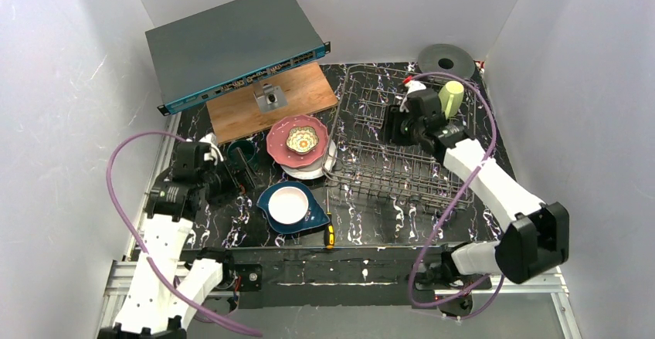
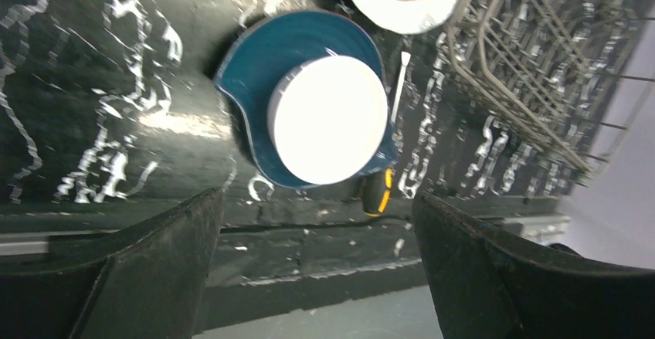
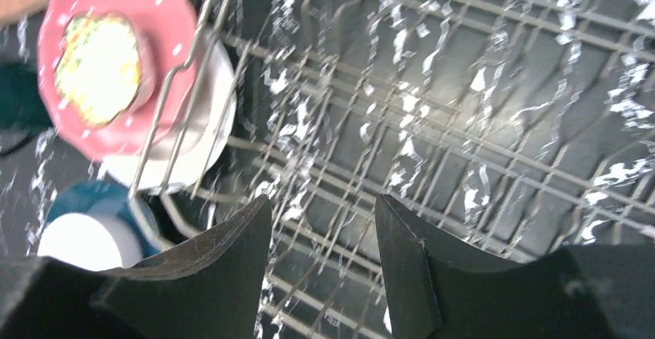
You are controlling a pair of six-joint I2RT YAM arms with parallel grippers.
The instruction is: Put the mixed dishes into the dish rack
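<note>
A: Which step is shown?

B: Pickup is judged pending: the white bowl point(image 2: 328, 119) is seated on the dark blue plate point(image 2: 255, 61) beside the dish rack point(image 1: 371, 177). The left gripper point(image 2: 317, 200) is spread wide and the right gripper point(image 3: 323, 200) half-parted, both empty. A rim grasp is required.

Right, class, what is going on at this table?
Two robot arms are loading dishes into a wire dish rack. The right tool hangs open and empty over the rack, and a pale yellow-green mug stands at its far right corner. The left tool, open and empty too, faces a white bowl sitting on a dark blue plate. A pink dotted plate carrying a flower-shaped dish lies beside the rack on a white plate.
</note>
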